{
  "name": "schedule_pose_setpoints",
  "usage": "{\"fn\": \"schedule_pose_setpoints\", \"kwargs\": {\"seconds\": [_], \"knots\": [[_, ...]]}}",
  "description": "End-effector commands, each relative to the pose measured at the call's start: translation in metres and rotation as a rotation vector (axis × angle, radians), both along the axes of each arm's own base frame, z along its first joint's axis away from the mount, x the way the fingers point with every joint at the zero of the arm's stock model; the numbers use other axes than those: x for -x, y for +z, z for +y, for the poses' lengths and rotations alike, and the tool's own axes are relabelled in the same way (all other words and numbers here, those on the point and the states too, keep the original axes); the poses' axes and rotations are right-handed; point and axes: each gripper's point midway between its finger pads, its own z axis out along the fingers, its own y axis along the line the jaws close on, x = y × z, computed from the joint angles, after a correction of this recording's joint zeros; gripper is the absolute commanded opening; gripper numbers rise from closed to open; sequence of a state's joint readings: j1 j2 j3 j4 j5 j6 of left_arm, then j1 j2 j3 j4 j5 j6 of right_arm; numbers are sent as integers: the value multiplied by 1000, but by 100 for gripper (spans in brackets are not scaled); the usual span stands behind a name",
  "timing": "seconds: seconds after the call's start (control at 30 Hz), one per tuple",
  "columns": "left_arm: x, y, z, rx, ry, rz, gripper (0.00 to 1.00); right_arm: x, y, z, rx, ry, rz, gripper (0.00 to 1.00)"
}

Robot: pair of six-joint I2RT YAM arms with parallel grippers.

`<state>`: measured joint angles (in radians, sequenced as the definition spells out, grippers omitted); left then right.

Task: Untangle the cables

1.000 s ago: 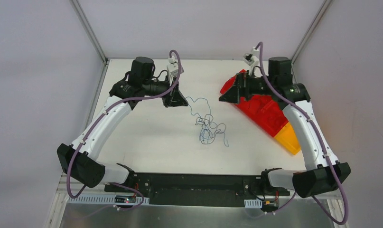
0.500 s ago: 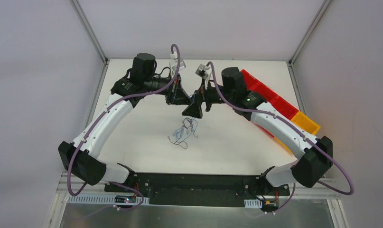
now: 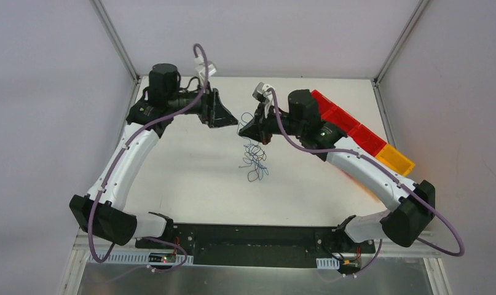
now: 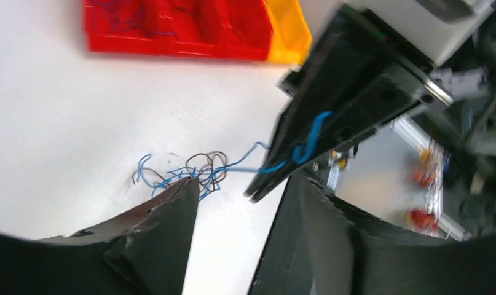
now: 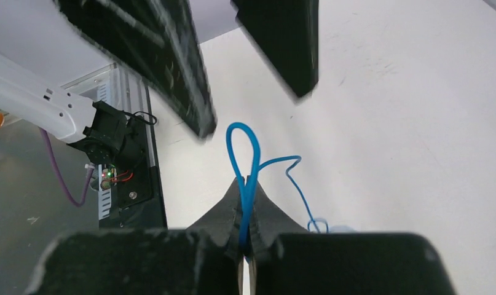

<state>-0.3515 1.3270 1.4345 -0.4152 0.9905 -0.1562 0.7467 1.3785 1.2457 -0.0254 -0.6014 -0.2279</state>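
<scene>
The cables form a small tangle of thin blue and dark wires at the middle of the white table. My right gripper hovers just above it, shut on a blue wire. In the right wrist view the blue wire loops out beyond the pinched fingertips of the right gripper. My left gripper is open a short way to the left, nothing between its fingers. The left wrist view shows the tangle past the left gripper, with a blue strand rising to the right gripper.
A row of red bins ending in a yellow bin lies along the table's right side. The left wrist view shows them far off, the red bins beside the yellow bin. The black base rail spans the near edge.
The left gripper has opened and pulled back to the left. The right gripper has shut on the blue wire. The tangle has shifted slightly right and back.
</scene>
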Motion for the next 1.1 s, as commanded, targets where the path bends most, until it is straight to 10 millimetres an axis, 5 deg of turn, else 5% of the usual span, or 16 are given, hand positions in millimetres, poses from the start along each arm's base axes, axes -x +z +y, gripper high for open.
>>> {"fn": "schedule_pose_setpoints", "kwargs": {"seconds": [0.0, 0.1, 0.17, 0.4, 0.6, 0.67, 0.8, 0.93, 1.07], "knots": [[-30, 15, 51, 26, 240, -41, 78, -6, 55, -11, -69, -75, -44, 0], [-37, -11, 78, -48, 336, -144, 95, -21, 74, -7, -103, -153, -12, 0], [-28, -27, 79, -64, 299, -199, 99, -33, 84, -4, -118, -200, 6, 0], [2, -33, 23, -15, 109, -328, 99, -55, 114, 5, -187, -300, 83, 0], [-38, -26, -11, 43, 203, -393, 95, -47, 141, 11, -266, -287, 154, 0], [-52, -36, -21, 31, 224, -338, 82, -45, 148, 12, -279, -289, 163, 0], [-56, -86, -26, -26, 218, -168, 35, -47, 170, 4, -301, -322, 141, 0], [-43, -145, -2, -120, 253, -75, 1, -48, 200, -15, -350, -364, 87, 0], [-35, -186, 33, -182, 297, 32, 0, -51, 217, -39, -369, -414, 40, 0]]}}
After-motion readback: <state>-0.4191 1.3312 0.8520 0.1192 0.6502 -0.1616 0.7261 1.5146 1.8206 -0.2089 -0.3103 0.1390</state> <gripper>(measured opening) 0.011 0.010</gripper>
